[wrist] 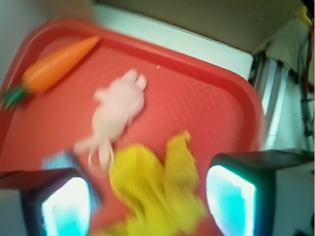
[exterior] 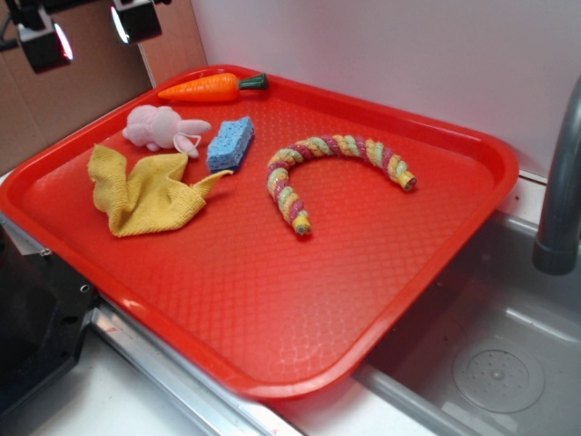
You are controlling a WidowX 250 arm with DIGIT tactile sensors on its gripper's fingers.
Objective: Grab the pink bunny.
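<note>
My gripper (wrist: 147,196) has its two black fingers (wrist: 47,196) spread wide apart with nothing between them, the lit pads at 7 and 5 o'clock of the blurred wrist view. Under the gap lies a crumpled yellow knitted cloth (wrist: 157,191). Just past it, toward 11 o'clock, I see the small pale pink fluffy plush bunny (wrist: 118,113) lying on the red plastic tray (wrist: 206,98), clear of both fingers. An orange toy carrot with a green top (wrist: 51,66) sits at 10 o'clock near the rim.

From the exterior camera, the bunny (exterior: 159,125) lies in the tray's (exterior: 272,300) far left corner, just beside the cloth (exterior: 145,191) and a blue rectangular sponge (exterior: 231,143). A curved multicoloured braided rope (exterior: 331,173) lies at 3 o'clock from the sponge, well apart.
</note>
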